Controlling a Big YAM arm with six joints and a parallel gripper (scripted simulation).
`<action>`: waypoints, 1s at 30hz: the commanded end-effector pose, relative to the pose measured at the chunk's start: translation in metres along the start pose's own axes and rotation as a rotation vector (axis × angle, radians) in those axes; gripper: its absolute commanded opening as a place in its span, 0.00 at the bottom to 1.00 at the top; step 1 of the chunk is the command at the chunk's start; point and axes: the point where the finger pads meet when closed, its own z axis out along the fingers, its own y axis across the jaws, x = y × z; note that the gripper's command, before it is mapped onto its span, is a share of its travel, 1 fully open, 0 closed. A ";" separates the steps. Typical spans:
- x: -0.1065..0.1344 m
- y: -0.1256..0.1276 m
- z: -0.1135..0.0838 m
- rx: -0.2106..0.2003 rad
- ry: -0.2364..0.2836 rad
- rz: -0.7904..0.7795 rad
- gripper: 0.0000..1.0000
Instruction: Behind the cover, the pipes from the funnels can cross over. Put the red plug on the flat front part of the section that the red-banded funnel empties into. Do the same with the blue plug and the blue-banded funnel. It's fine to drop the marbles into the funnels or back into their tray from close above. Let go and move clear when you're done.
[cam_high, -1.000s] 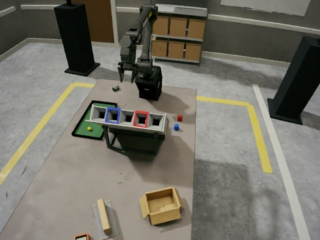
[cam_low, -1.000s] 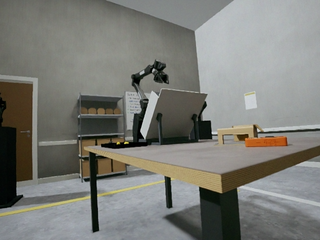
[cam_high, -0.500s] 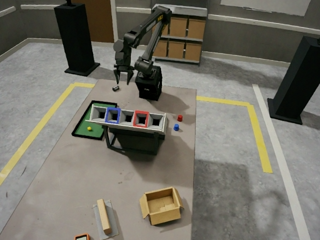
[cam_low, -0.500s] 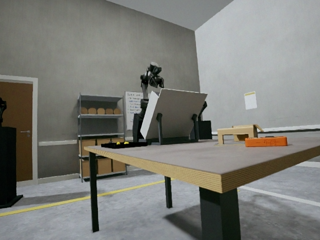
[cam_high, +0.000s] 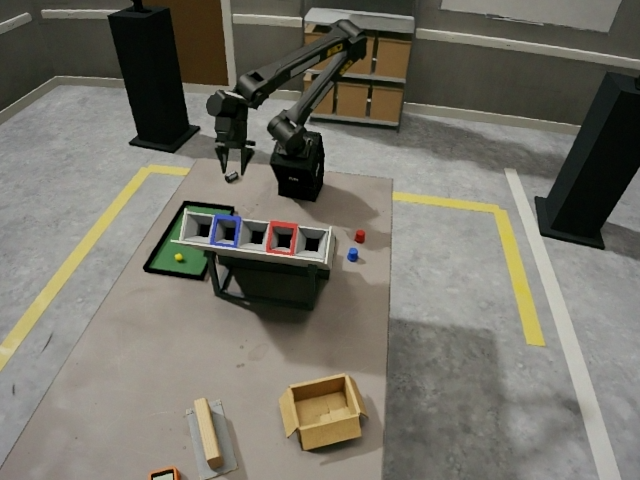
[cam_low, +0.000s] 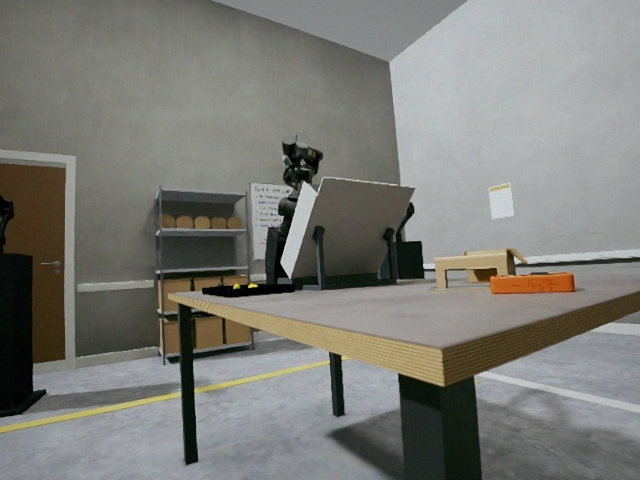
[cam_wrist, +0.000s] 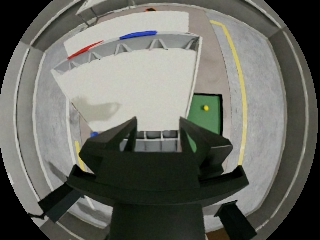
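Note:
My gripper (cam_high: 233, 171) (cam_wrist: 158, 120) is open and empty, pointing down behind the funnel rack. The red plug (cam_high: 359, 236) and the blue plug (cam_high: 352, 254) (cam_wrist: 94, 134) stand on the table beside the rack. The red-banded funnel (cam_high: 269, 237) (cam_wrist: 85, 50) is fourth from the left in the top view, the blue-banded funnel (cam_high: 237, 231) (cam_wrist: 138, 35) second. The white cover (cam_wrist: 135, 90) hides the pipes. Beyond its lower edge, compartments (cam_wrist: 154, 146) show between the fingers, partly hidden by the gripper. A yellow marble (cam_high: 178, 256) (cam_wrist: 205, 108) lies in the green tray (cam_high: 173, 274) (cam_wrist: 206, 125).
A small dark cylinder (cam_high: 231, 176) lies on the table near the arm's base. The rack's dark stand (cam_high: 263, 302) (cam_low: 320, 258) holds it tilted. An open cardboard box (cam_high: 330, 436), a wooden block (cam_high: 208, 434) and an orange device (cam_high: 176, 472) (cam_low: 532, 284) are farther off.

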 end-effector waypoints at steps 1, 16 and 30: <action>0.027 -0.027 0.012 0.007 0.077 -0.037 0.56; 0.097 -0.129 0.043 0.049 0.255 -0.082 0.56; 0.166 -0.189 0.069 0.050 0.405 -0.074 0.56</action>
